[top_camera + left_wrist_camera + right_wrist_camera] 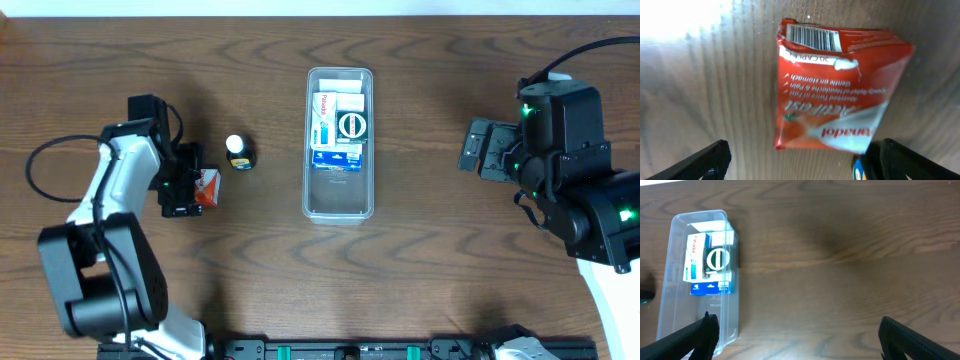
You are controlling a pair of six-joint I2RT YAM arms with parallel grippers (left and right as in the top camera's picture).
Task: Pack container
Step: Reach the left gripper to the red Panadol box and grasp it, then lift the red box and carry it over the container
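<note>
— What can you read on the crumpled red cardboard box [840, 85]?
— You see its print upside down: "Panadol", "Actifast", "Gentle on stomach". You also find a barcode near one end, with "20 CAPLETS" below it.

Red-white box [835, 90], clear container [339, 200] — wood-grain table [470, 265]

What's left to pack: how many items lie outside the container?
2: a red box by the open jaws of the left gripper, and a small white-capped bottle between it and the container. None seems hidden.
</note>
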